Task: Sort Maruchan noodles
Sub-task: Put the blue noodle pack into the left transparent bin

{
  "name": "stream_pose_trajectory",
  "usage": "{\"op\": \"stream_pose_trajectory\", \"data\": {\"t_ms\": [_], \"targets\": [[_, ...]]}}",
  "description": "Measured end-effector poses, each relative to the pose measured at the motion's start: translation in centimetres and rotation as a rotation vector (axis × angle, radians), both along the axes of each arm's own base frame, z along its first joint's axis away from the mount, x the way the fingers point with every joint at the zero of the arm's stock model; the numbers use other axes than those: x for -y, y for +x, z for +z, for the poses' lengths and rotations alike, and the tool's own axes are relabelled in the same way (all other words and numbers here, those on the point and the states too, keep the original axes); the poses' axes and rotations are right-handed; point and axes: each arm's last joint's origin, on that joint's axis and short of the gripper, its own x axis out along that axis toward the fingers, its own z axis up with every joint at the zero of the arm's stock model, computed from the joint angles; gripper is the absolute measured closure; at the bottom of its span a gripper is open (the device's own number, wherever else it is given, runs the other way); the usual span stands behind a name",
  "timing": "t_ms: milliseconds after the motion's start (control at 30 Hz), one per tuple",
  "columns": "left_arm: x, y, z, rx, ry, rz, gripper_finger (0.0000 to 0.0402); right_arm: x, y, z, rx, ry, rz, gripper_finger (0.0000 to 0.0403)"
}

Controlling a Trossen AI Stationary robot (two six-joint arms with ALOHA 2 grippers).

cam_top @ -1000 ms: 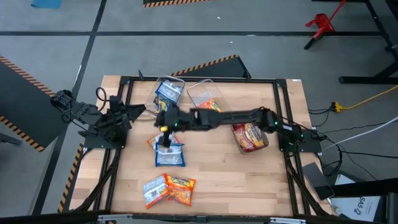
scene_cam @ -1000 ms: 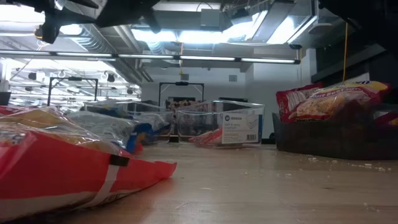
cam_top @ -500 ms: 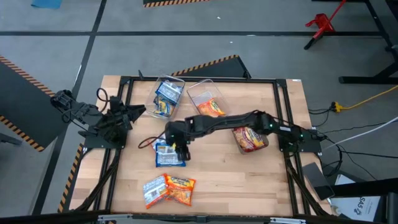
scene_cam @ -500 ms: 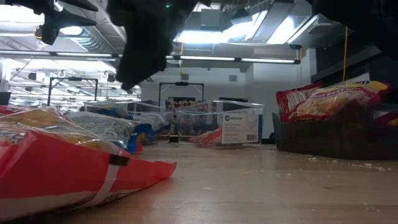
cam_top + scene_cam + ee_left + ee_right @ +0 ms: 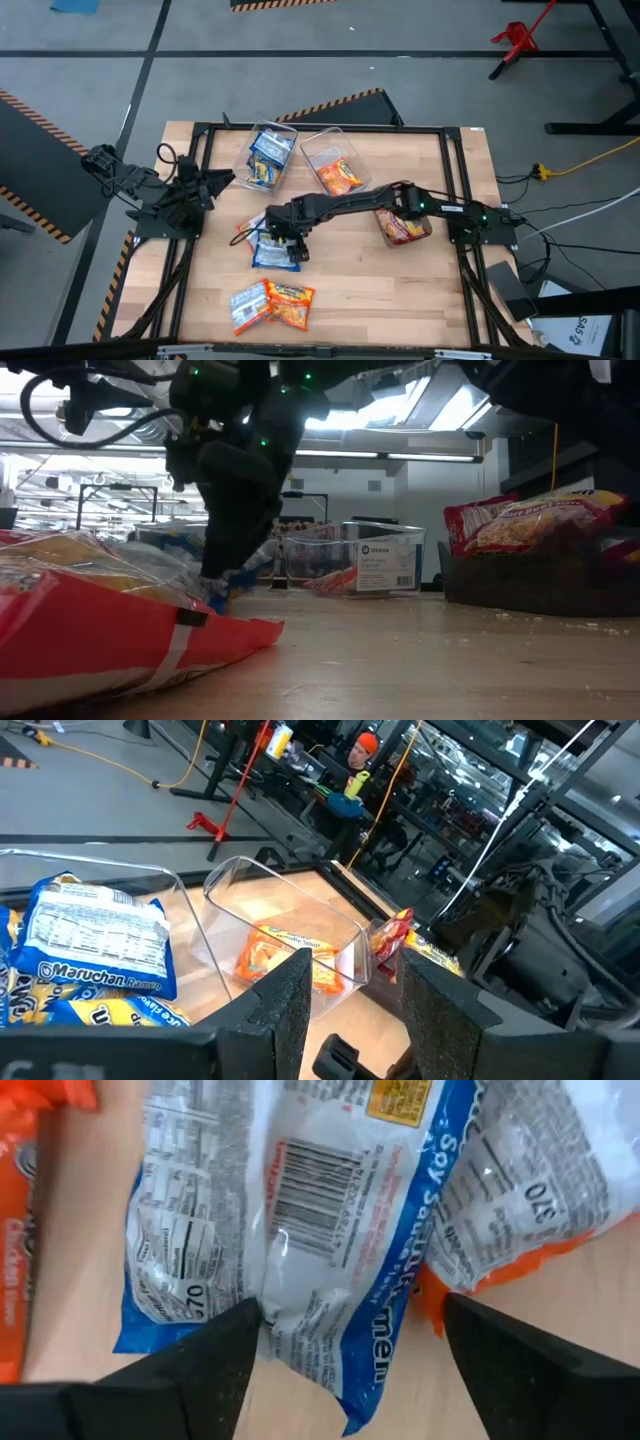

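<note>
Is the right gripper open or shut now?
Open. The right gripper has its two dark fingers spread wide apart over a blue-and-white noodle packet; nothing is clamped between them.

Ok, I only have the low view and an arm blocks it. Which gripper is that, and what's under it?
Observer: The right gripper, reaching to the table's middle, above a blue-and-white packet.
Operator: Does it have hold of it?
Observer: No. Its fingers stand open on either side of the packet, which lies barcode side up.
Operator: And the other arm?
Observer: The left gripper waits at the table's left edge.
</note>
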Motion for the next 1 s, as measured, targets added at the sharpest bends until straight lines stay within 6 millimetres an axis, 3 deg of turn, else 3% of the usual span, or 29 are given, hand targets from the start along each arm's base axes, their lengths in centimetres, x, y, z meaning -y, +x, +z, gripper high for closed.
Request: {"op": "stream_pose_trajectory", "data": {"t_ms": [233,433,633,833,1000], "targets": [[0.0,0.0,0.0,-0.016,0.025,0.002,0.026,0.4,-0.3,-0.3,-0.048,0.026,-0.005,0.0169],[0.0,0.0,0.0,-0.028,0.047,0.0,0.026,0.3,-0.6,-0.4,-0.083,0.042,-0.001,0.0264],[0.0,0.0,0.0,-0.042,0.072,-0.004,0.026,0.3,-0.8,-0.4,-0.098,0.041,-0.022,0.0388],[0.0,0.0,0.0,-0.06,0.103,-0.008,0.026,0.3,-1.1,0.9,-0.117,0.07,-0.042,0.0401],[0.0,0.0,0.0,-0.06,0.103,-0.006,0.026,0.9,-1.6,4.1,-0.054,0.098,-0.05,0.0402]]}}
